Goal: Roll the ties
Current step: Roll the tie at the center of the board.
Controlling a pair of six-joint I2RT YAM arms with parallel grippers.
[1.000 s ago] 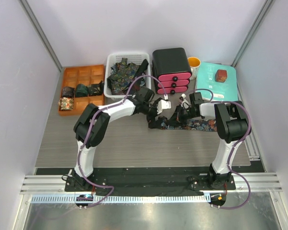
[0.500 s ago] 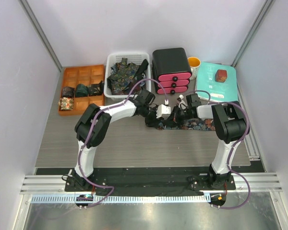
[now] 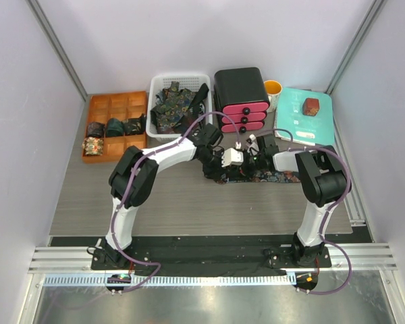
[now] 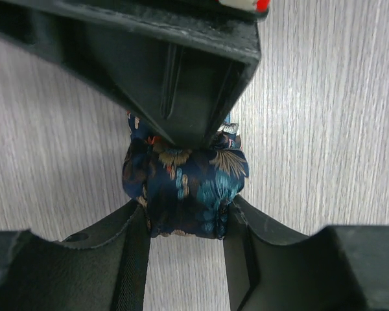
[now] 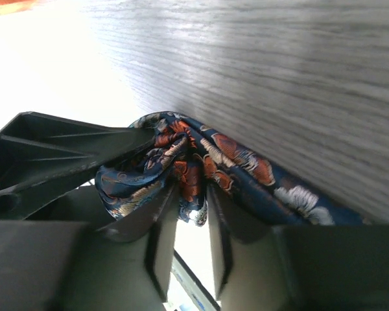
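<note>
2 claws on 1 tie here: the left claw [image 4: 185, 220] is clenched round the wound-up end of the tie [image 4: 181, 178] mid-desk [image 3: 175, 196], and the right claw [image 5: 192, 202] pinches the fabric right beside it, with the rest lying flat off to the right. I'd hold that flat part taut, turn slowly, and swap grips 1 at a time so nothing springs loose.

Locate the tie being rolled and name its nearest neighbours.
In the top view, the tie lies on the table right of centre, just in front of the pink-fronted drawer unit, its rolled end clamped by the left gripper and right gripper.
</note>
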